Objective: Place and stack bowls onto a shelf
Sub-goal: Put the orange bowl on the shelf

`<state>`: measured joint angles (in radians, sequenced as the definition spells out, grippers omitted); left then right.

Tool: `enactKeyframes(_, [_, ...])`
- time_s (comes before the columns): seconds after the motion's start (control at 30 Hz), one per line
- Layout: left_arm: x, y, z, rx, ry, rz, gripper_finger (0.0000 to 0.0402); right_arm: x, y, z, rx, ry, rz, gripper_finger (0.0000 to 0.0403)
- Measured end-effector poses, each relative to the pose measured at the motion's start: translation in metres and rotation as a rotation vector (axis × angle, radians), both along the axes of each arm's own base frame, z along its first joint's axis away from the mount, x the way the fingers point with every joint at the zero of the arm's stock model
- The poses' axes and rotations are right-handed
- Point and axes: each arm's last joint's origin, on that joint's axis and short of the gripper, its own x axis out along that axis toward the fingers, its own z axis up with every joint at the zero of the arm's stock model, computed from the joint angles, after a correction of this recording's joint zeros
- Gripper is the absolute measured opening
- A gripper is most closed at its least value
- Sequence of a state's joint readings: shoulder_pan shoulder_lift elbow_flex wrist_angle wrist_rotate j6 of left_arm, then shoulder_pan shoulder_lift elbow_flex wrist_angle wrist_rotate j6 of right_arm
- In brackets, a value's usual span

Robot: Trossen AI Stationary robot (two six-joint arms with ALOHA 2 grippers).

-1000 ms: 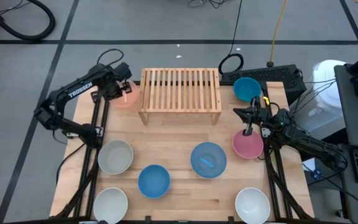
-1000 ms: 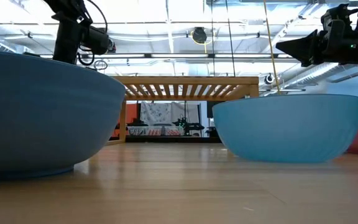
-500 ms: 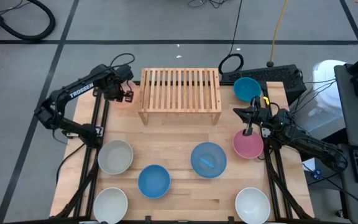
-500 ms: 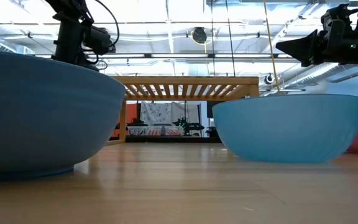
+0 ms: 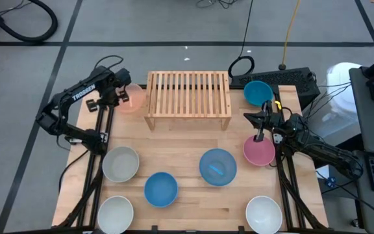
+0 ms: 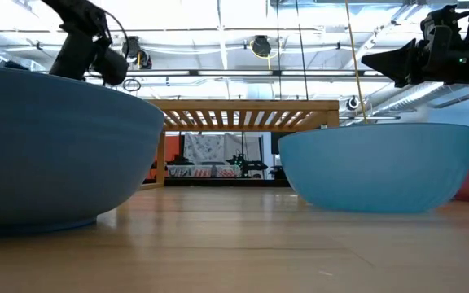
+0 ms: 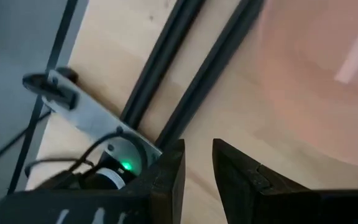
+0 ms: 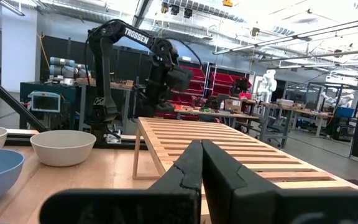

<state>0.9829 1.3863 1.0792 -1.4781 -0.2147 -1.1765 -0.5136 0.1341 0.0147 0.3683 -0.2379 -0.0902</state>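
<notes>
The slatted light-wood shelf (image 5: 188, 99) stands at the table's far middle with nothing on it. A pale orange-pink bowl (image 5: 133, 99) sits on the table just left of the shelf and shows blurred in the left wrist view (image 7: 328, 74). My left gripper (image 5: 112, 99) hovers just left of that bowl, by the table's left rail. Its fingers (image 7: 197, 165) are a narrow gap apart and empty. My right gripper (image 5: 247, 117) is shut and empty (image 8: 201, 155). It stays above the table right of the shelf, pointing left, near a pink bowl (image 5: 259, 151).
A teal bowl (image 5: 258, 92) sits at the far right. Two blue bowls (image 5: 217, 166) (image 5: 160, 188), a grey-beige bowl (image 5: 121, 164) and two white bowls (image 5: 115, 213) (image 5: 263, 214) sit on the near half. Dark frame rails (image 7: 185, 93) run along the table's left side.
My left gripper has drawn back from over the pale orange-pink bowl toward the table's left edge and has turned about. The bowl has stayed where it was on the table.
</notes>
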Motion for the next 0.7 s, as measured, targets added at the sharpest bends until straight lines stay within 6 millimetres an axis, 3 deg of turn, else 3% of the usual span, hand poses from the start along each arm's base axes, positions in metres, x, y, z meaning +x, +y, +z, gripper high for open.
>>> enactKeyframes(0.4, [0.003,0.007,-0.037,0.083,-0.108,-0.006,0.0088,0.000,0.000,0.000,0.000,0.000,0.001,0.0000])
enactKeyframes(0.7, [0.006,0.011,-0.041,0.125,-0.151,-0.023,0.0088,0.000,0.000,0.000,0.000,0.000,0.000,0.0000])
